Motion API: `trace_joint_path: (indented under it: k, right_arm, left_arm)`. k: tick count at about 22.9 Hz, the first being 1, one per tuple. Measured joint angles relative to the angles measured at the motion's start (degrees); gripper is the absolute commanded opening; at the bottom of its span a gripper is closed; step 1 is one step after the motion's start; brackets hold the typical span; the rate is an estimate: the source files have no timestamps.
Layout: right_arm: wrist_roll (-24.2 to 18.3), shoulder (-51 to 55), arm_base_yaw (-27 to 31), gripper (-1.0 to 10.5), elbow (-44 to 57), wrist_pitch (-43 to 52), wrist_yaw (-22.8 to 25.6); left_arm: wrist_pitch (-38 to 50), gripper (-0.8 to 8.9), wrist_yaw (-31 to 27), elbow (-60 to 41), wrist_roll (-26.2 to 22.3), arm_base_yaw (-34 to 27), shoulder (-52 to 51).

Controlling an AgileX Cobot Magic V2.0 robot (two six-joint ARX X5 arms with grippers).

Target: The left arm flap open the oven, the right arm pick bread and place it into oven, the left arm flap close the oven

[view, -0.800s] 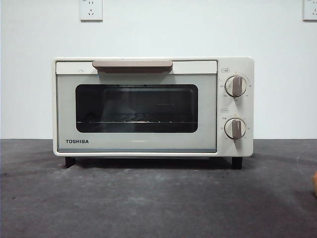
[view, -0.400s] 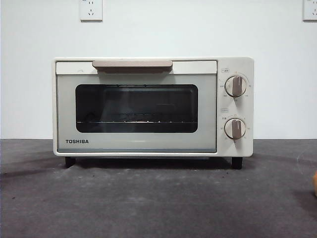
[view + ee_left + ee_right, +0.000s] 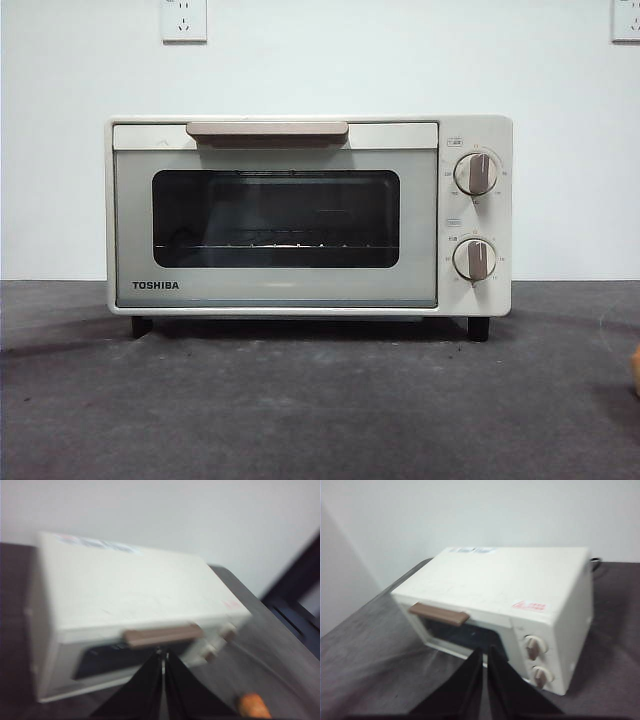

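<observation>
White plaster wall [image 3: 330, 60] with two socket plates high up backs a dark grey, slightly mottled tabletop [image 3: 300, 400], and on that tabletop stands the cream-white boxy TOSHIBA toaster oven [image 3: 308, 215] on short black feet, facing the front camera squarely. Its door is fully shut: the tan bar handle [image 3: 267, 130] sits flush along the top edge, the dark glass window [image 3: 276, 218] shows only a bare wire rack inside, and the two round knobs [image 3: 476, 173] stand one above the other beside the door. By my reading none of the three steps is done; opening, loading and closing all remain.

From the left wrist view, the left gripper [image 3: 163, 662] hangs above and in front of the oven, apart from it, its two black jaws pressed almost together with just a thin slit between them, holding nothing. The handle lies just beyond the tips in that blurred picture, so the opening flap looks like the step in hand. The small lumpy orange-tan bun [image 3: 253, 705] lies on the tabletop in front of the oven toward its knob side, well clear of the door; the front view catches only a sliver of it at the edge [image 3: 636, 368].

The right gripper [image 3: 484, 667] waits high above the table in front of the oven, jaws likewise narrowed to a slim gap and empty
</observation>
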State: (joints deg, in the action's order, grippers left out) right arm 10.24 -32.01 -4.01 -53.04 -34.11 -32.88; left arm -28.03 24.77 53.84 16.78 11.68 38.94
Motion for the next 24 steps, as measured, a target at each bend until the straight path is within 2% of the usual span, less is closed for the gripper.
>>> trace_joint_path:
  k: [2,7,9,10,12,14,18,21,24]
  right_arm:
    - [-0.26,-0.57,0.0,0.1,0.0,-0.02,-1.44]
    - [-0.63,-0.7,0.0,0.1,0.0,-0.04,-1.57]
    - [-0.76,-0.66,0.0,0.7,0.0,-0.04,-1.55]
    - [-0.83,-0.66,0.0,1.3,0.0,-0.04,-1.53]
    - [-0.87,-0.66,0.0,2.7,0.0,-0.04,-1.38]
    - [-0.87,-0.66,0.0,4.0,0.0,-0.04,-1.36]
    - [-0.59,-0.66,0.0,4.6,0.0,-0.09,-1.36]
    - [-0.39,-0.66,0.0,4.7,0.0,-0.76,-1.38]
    - [0.11,-0.66,0.0,5.1,0.0,-1.44,-1.38]
  left_arm:
    - [-0.35,0.19,2.43,0.0,-1.73,1.07,0.04]
    - [0.0,0.34,2.6,0.0,-6.91,2.75,-0.22]
    - [-0.02,0.39,2.56,0.0,-8.7,3.08,-0.26]
    - [-0.02,0.52,2.56,0.0,-9.35,3.21,-0.26]
    - [-0.02,1.27,2.43,0.0,-10.23,3.43,-0.2]
    - [-0.02,2.54,2.08,0.0,-10.6,3.58,0.0]
    - [0.02,4.67,1.99,0.0,-11.3,3.58,0.11]
    - [0.09,5.34,1.97,0.0,-11.37,3.58,0.09]
    - [0.13,5.36,1.97,0.0,-11.41,3.58,0.09]
